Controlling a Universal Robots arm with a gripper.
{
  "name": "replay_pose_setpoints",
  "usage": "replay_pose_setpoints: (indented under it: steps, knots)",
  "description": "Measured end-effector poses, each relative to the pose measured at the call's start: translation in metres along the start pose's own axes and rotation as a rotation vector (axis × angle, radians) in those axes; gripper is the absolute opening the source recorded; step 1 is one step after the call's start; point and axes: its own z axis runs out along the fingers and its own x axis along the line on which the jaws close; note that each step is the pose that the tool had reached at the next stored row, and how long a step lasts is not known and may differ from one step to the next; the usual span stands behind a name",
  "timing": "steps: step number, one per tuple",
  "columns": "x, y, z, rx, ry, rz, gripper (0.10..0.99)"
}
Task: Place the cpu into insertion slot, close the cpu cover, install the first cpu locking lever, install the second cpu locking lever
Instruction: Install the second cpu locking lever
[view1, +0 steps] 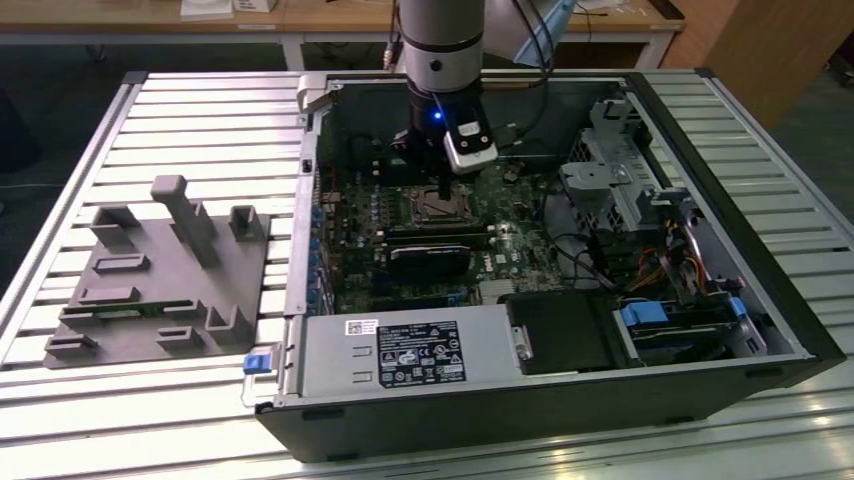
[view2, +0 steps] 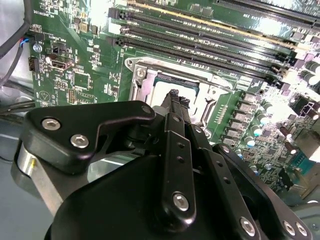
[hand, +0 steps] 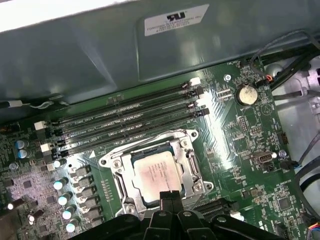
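Your gripper (view1: 446, 190) hangs straight down inside the open computer case (view1: 694, 380), its tip just over the insertion slot (view1: 442, 205). In both wrist views the two slim black fingertips (view2: 176, 100) sit pressed together with no gap and nothing between them, poised at the edge of the slot.

Take the insertion slot (hand: 155, 172) as your landmark. The cpu (hand: 156, 176) lies flat inside it, silver-grey top up, and the cpu cover (hand: 192, 167) appears as a silvery frame lying down around the chip. Whether the locking levers are latched you cannot tell from these pictures. The long black memory slots (hand: 130, 122) run parallel just beside the slot, and a round coin battery (hand: 245, 94) sits on the green circuit board (hand: 235, 145) well apart from it, past the ends of those slots.

Outward from the slot in the exterior view, the grey power supply box (view1: 400, 355) fills the near corner of the case, well apart from it. The case lies on a table of ribbed metal slats (view1: 214, 110). A grey fixture with upright blocks (view1: 160, 275) rests on the slats outside the case, on the exterior view's left. Beyond the table stands a wooden bench (view1: 334, 22).
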Motion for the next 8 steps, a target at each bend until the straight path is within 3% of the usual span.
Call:
replay_pose_setpoints:
  steps: [8]
  knots:
    - [-0.0015, -0.0042, -0.0016, 0.0, 0.0, 0.0, 0.106]
